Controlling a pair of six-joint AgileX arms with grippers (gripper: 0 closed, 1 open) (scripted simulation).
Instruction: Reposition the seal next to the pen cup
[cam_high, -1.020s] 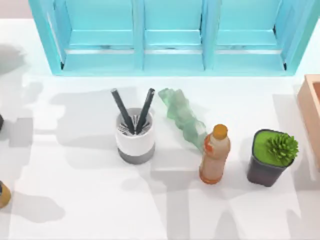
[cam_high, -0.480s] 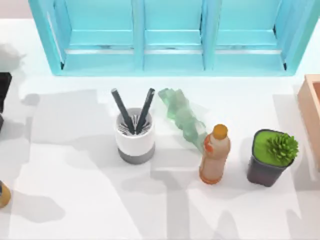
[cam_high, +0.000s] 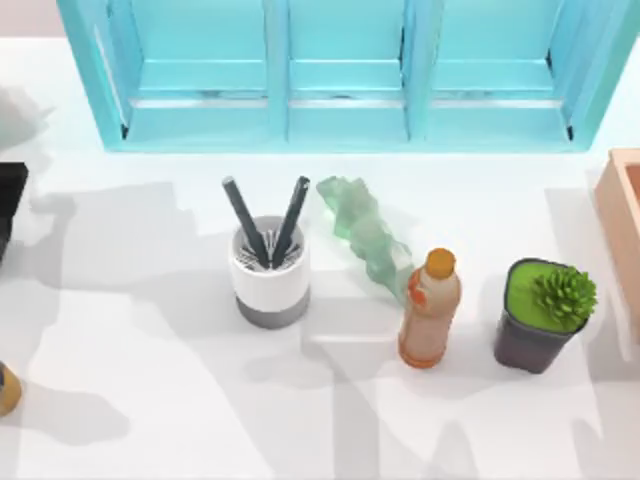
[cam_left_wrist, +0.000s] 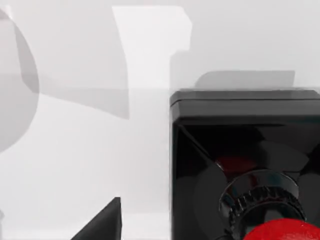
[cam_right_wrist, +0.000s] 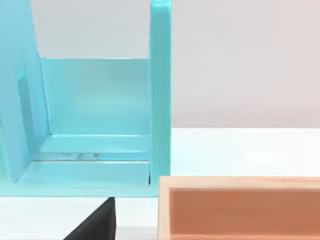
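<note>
My left gripper has edged in from the table's left side.

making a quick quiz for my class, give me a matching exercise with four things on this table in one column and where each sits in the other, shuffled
Things:
1. pen cup
2. seal
3. orange-capped bottle
4. potted plant

Places, by the top view:
A. at the table's left edge
B. farthest right of the four
C. between the pen cup and the potted plant
D. left of centre, holding two dark pens

Pairs: 1-D, 2-A, 3-C, 4-B
</note>
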